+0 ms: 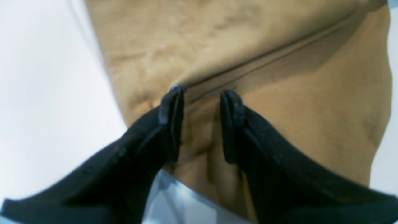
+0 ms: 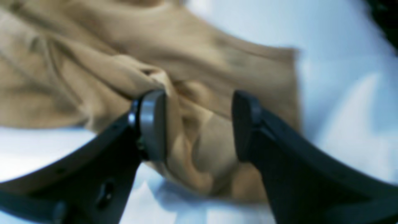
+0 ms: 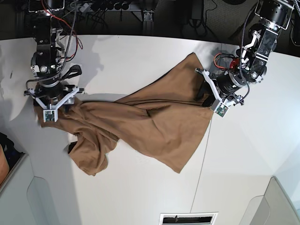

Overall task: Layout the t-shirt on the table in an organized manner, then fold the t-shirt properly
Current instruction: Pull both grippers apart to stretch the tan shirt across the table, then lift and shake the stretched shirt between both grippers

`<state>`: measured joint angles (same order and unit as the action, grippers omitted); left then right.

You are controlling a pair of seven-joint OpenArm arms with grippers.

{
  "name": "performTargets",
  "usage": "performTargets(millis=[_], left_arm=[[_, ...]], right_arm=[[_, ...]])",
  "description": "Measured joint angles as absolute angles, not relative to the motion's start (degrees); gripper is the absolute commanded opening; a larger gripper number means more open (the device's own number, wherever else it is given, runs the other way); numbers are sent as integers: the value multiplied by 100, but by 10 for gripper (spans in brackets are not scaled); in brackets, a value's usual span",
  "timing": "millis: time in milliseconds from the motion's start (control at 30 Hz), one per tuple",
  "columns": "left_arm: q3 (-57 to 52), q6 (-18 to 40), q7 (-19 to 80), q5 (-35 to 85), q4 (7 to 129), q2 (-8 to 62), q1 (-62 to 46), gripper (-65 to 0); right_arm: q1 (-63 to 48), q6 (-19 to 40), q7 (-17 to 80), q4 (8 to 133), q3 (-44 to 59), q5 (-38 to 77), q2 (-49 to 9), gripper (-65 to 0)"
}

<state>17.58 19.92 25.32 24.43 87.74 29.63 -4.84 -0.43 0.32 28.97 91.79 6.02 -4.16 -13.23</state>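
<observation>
The tan t-shirt [image 3: 154,122] lies crumpled and stretched slantwise across the white table [image 3: 140,56], one corner raised toward the back right. My left gripper [image 3: 208,96] is at that right edge. In the left wrist view the left gripper [image 1: 202,96] has a gathered fold of the t-shirt [image 1: 248,46] pinched between its fingers. My right gripper [image 3: 54,110] is at the shirt's bunched left end. In the blurred right wrist view a thick lump of the t-shirt [image 2: 77,77] fills the space between the fingers of the right gripper [image 2: 199,102].
A thin dark seam [image 3: 199,164] runs down the table right of the shirt. Cables [image 3: 108,7] crowd the back edge. A slot [image 3: 187,219] sits at the front edge. A dark object [image 3: 5,150] shows at the far left.
</observation>
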Motion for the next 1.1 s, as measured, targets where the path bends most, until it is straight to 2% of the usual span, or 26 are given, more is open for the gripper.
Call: performTargets(millis=[100,267,633,767,1000,1100], left_arm=[[1761,1997,2591,2368,8764,3140,-366,-435],[1758,1973,2637,2344,8748,3465,-296,-435],[1756,1887,2851,2235,8729,4178,-301,-435],[1750,1885,2851,2213,8724,4202,-301,-435],[1750,1863,2858,2427,8807,4189,-303,-435],[1761,1868,2915,2432,9000,4174,-333,-435]], right_arm=[[342,-226,3017,9181,985,-429,-1352,-338],[825,-237,3522,9185,1205,-215,-1332,-338],[910,-429,3717,9657,1376,-276,-1347,-338],[923,-429,3734,9835,1376,-165,-1350,-338],[923,539,3315,9105,1361,545,-1175,-338],[965,742,3127,8514,1352,661,-1061,-338]])
